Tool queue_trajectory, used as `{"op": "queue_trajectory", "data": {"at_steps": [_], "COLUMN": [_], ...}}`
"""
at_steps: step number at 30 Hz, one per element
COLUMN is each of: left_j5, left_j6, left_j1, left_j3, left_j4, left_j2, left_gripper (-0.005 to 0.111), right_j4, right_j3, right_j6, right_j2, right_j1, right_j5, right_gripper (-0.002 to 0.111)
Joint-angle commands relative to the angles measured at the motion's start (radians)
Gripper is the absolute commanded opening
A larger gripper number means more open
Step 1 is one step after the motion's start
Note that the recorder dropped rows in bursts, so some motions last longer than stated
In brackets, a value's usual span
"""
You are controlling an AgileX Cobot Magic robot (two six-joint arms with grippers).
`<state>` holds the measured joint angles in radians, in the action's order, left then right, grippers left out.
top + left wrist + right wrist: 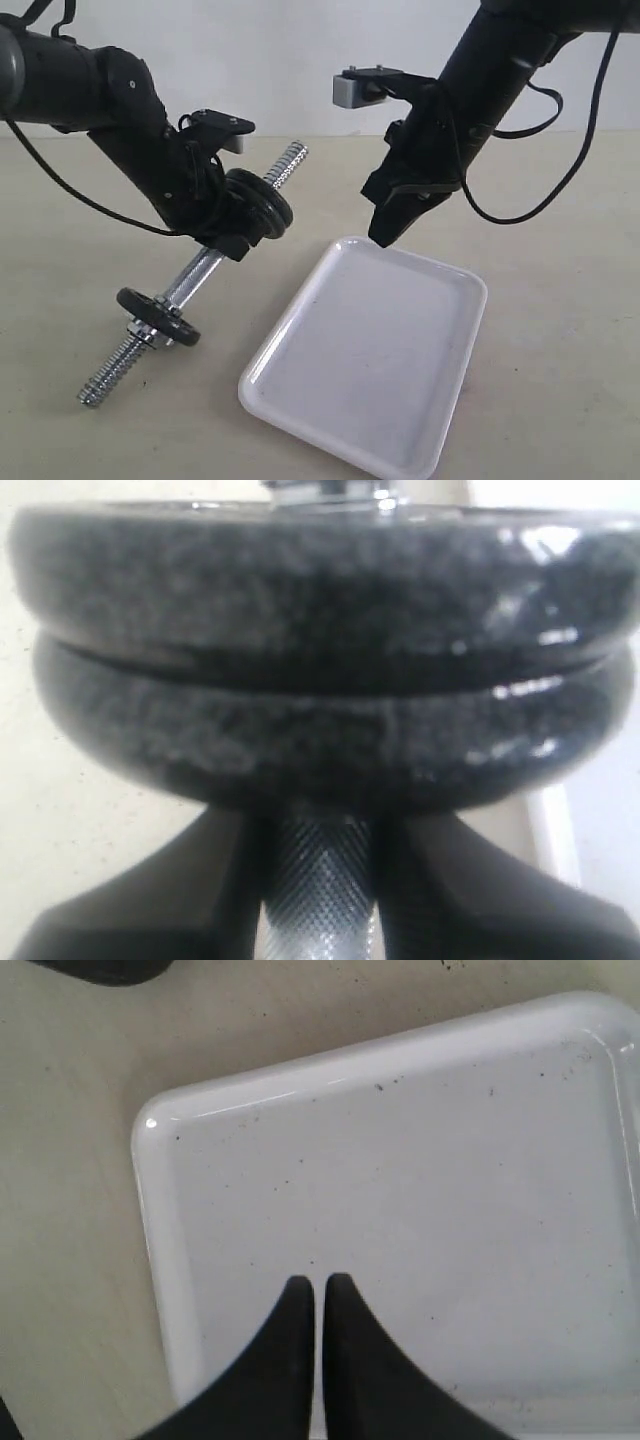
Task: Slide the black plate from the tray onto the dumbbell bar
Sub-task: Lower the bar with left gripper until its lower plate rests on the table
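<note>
The dumbbell bar [195, 275] is held tilted above the table, its lower threaded end near the tabletop. My left gripper [232, 232] is shut on the bar's knurled middle [320, 880]. Two black plates [262, 203] sit stacked on the bar right against that gripper, filling the left wrist view [320, 670]. A third black plate [157, 315] sits lower down the bar. The white tray [370, 350] holds nothing. Above its far rim hangs my right gripper [383, 237], shut with nothing in it; it shows over the tray [420, 1180] in the right wrist view [319, 1282].
The tray lies at the front right of the beige table [560, 350]. The bar's upper threaded end [287, 162] points toward the back wall.
</note>
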<state>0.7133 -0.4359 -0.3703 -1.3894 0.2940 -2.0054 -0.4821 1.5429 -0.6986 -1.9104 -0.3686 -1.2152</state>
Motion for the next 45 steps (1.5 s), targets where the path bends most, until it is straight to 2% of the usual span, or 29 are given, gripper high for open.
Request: {"op": "queue_trajectory", "data": {"at_steps": [1, 16, 26, 31, 37, 45], "left_j5": [-0.009, 0.025, 0.010, 0.020, -0.001, -0.016], "left_j6": [0.042, 0.106, 0.133, 0.148, 0.148, 0.148], "left_j1": [0.000, 0.000, 0.000, 0.000, 0.000, 0.000], "left_j3": [-0.083, -0.090, -0.090, -0.090, -0.090, -0.090], "left_j4": [0.020, 0.020, 0.024, 0.024, 0.034, 0.063], "left_j2": [0.012, -0.008, -0.013, -0.048, -0.052, -0.054], "left_gripper": [0.004, 0.004, 0.004, 0.004, 0.004, 0.004], "right_j4": [0.000, -0.027, 0.008, 0.077, 0.157, 0.160], "right_j3": [0.004, 0.004, 0.004, 0.004, 0.004, 0.004], "right_j6": [-0.018, -0.036, -0.063, -0.007, 0.070, 0.072], "right_j2": [0.032, 0.052, 0.076, 0.075, 0.075, 0.075], "right_j1": [-0.003, -0.003, -0.119, -0.164, -0.164, -0.164], "right_j5": [-0.006, 0.000, 0.005, 0.015, 0.015, 0.017], "right_gripper": [0.000, 0.000, 0.000, 0.000, 0.000, 0.000]}}
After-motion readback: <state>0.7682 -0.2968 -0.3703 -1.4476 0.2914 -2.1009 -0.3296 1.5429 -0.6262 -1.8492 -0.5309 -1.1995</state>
